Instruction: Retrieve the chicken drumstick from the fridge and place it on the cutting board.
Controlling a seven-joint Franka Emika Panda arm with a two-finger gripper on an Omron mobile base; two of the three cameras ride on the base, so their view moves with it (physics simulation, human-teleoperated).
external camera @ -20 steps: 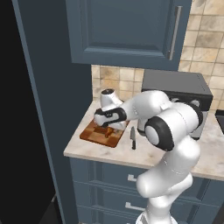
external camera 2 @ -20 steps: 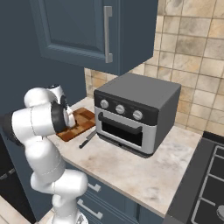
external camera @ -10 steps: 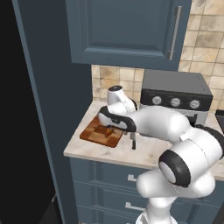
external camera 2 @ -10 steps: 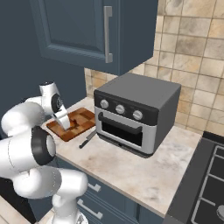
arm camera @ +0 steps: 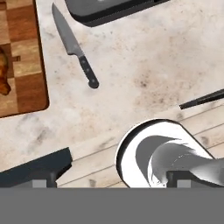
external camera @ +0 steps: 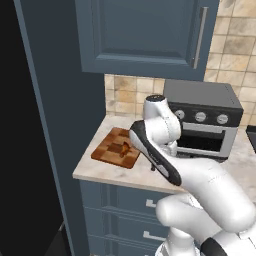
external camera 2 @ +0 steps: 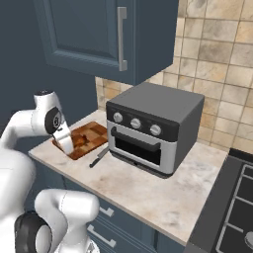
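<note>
Centrally, chicken drumstick: small orange-brown lump lying on the cutting board, near the board's middle, free of any grip. Cutting board: checkered wood, flat on the marble countertop, at its end nearest the tall dark cabinet panel. Kitchen knife: dark handle, grey blade, on the countertop just beside the board, between the board and the toaster oven, touching neither. Toaster oven: dark grey box with three knobs, on the countertop on the far side of the knife from the board. Gripper: above the countertop, away from the board, fingers spread wide with nothing between them. Blue-grey wall cabinet: above the board.
</note>
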